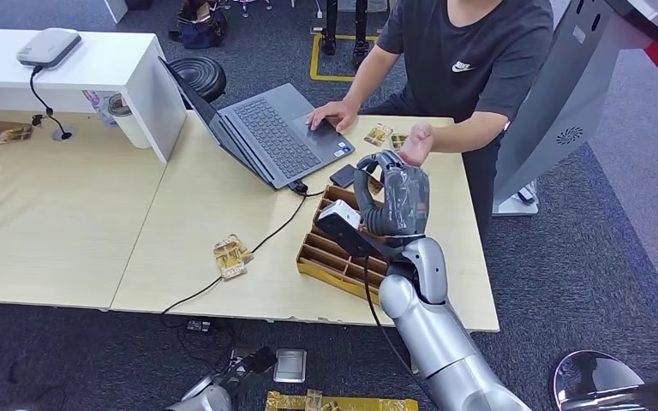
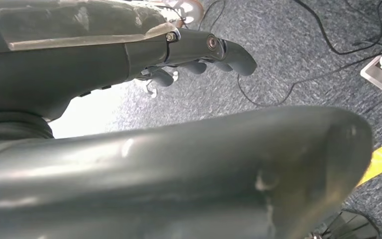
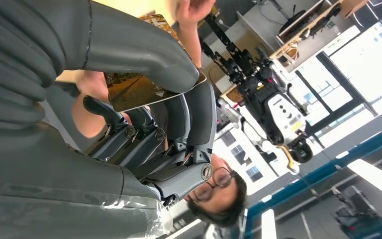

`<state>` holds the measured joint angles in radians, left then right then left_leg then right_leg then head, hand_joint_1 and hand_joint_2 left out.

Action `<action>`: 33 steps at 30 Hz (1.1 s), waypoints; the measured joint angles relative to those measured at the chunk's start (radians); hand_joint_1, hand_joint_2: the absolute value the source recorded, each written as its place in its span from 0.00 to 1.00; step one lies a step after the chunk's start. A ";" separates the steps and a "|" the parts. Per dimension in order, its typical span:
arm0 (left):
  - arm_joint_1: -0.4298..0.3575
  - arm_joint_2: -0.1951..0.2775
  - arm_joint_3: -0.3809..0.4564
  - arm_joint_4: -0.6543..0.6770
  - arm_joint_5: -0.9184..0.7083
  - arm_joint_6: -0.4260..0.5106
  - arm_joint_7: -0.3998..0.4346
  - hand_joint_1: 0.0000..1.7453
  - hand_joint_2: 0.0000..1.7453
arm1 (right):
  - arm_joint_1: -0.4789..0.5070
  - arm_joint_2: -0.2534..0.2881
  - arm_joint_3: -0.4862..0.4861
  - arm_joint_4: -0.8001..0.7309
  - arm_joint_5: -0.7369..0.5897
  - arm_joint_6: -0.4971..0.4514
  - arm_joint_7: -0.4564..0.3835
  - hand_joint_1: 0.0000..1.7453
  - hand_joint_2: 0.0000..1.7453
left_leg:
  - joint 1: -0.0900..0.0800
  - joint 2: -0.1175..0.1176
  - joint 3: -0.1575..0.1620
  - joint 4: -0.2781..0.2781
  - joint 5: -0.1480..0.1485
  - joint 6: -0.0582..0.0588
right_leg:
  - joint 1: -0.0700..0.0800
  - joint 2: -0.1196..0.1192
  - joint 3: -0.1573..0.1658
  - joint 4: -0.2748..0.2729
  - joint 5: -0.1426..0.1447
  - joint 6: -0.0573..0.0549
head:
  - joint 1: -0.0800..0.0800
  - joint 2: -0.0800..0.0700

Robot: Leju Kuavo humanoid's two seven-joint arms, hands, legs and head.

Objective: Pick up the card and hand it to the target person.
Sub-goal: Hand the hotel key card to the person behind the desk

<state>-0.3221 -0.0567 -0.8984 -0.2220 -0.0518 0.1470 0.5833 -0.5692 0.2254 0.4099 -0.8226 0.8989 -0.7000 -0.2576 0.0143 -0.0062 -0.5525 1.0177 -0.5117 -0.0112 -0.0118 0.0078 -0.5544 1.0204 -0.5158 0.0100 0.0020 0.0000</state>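
Left hand [image 2: 199, 59] hanging over grey carpet, fingers loosely curled, holding nothing. Right hand [image 1: 391, 199] raised above the cardboard tray [image 1: 330, 257] near the table's right edge [image 1: 477, 257], pinching the card [image 3: 149, 89] under the thumb. Just beyond, person's open palm [image 1: 415, 144].

Glossy card [image 3: 151, 89]; matt wood-look table [image 1: 206, 214].

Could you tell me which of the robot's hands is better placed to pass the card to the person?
Right: the right hand pinches the card, raised just below the person's open palm. The left hand hangs over the floor.
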 joint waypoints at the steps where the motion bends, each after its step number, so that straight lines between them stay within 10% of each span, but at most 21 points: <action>1: -0.001 0.000 0.000 0.000 -0.002 0.000 0.000 0.00 0.00 | -0.019 0.001 0.002 0.017 0.014 0.000 0.008 1.00 1.00 | 0.000 0.000 0.000 0.000 0.000 0.000 | 0.000 0.000 0.000 0.000 0.000 0.000 | 0.000 0.000; 21: -0.019 -0.018 0.000 0.000 -0.008 0.004 0.023 0.00 0.00 | -0.238 0.036 0.089 0.360 0.125 0.008 0.226 1.00 1.00 | 0.000 0.000 0.000 0.000 0.000 0.000 | 0.000 0.000 0.000 0.000 0.000 0.000 | 0.000 0.000; 23: -0.019 -0.022 -0.001 0.000 -0.018 0.001 0.023 0.00 0.00 | -0.239 0.029 0.095 0.369 0.147 0.007 0.235 0.93 1.00 | 0.000 0.000 0.000 0.000 0.000 0.000 | 0.000 0.000 0.000 0.000 0.000 0.000 | 0.001 0.000; 28: -0.021 -0.029 -0.003 0.000 -0.030 -0.010 0.024 0.00 0.00 | -0.223 0.007 0.090 0.369 0.217 0.005 0.223 0.08 1.00 | 0.000 0.000 0.000 0.000 0.000 0.000 | 0.000 0.000 0.000 0.000 0.000 0.000 | 0.001 0.000; 33: -0.022 -0.033 -0.003 0.000 -0.033 -0.012 0.023 0.00 0.00 | -0.191 -0.005 0.046 0.345 0.279 0.004 0.175 0.00 1.00 | 0.000 0.000 0.000 0.000 0.000 0.000 | 0.000 0.000 -0.001 0.000 0.000 0.000 | 0.000 0.000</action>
<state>-0.3438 -0.0892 -0.9014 -0.2220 -0.0852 0.1347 0.6060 -0.7602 0.2200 0.4556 -0.4774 1.1781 -0.6964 -0.0822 0.0142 -0.0063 -0.5523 1.0181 -0.5114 -0.0109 -0.0118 0.0078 -0.5550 1.0203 -0.5156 0.0103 0.0017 0.0000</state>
